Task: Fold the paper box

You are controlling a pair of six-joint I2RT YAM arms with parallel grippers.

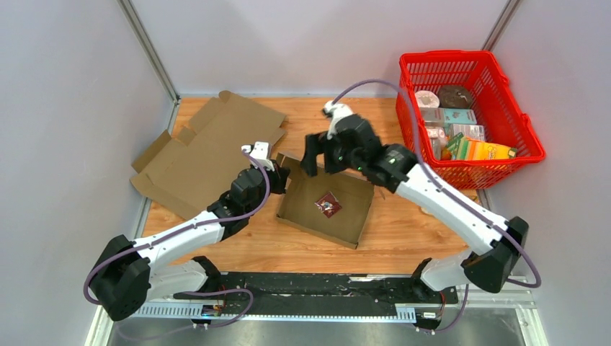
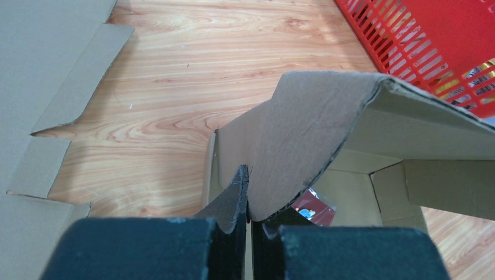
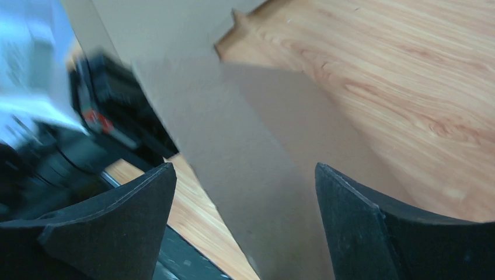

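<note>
the left claw (image 2: 248, 195) is clamped shut on the edge of a bent cardboard flap (image 2: 315, 128), low in the middle of its wrist view. the right claw (image 3: 245, 192) is spread wide, its fingers (image 3: 117, 221) standing either side of a cardboard panel (image 3: 233, 151) without visibly touching it, though that view is blurred. seen from above, both claws crowd the upper left corner of the paper box (image 1: 351, 194), which lies open in the middle of the frame on the wooden surface (image 1: 403, 231), with a small red packet (image 1: 328, 205) on its floor. a flat cardboard sheet (image 1: 209, 151) lies at upper left and a red basket (image 1: 447, 55) at upper right. the main risk looks to be the flap: pulled off its score line, it could crease in the wrong place or tear at the pinch. nothing pins the box down, so a sideways push might slide or spin it instead of folding the wall. the claws are close enough to collide, and the packet could get trapped under a flap.
</note>
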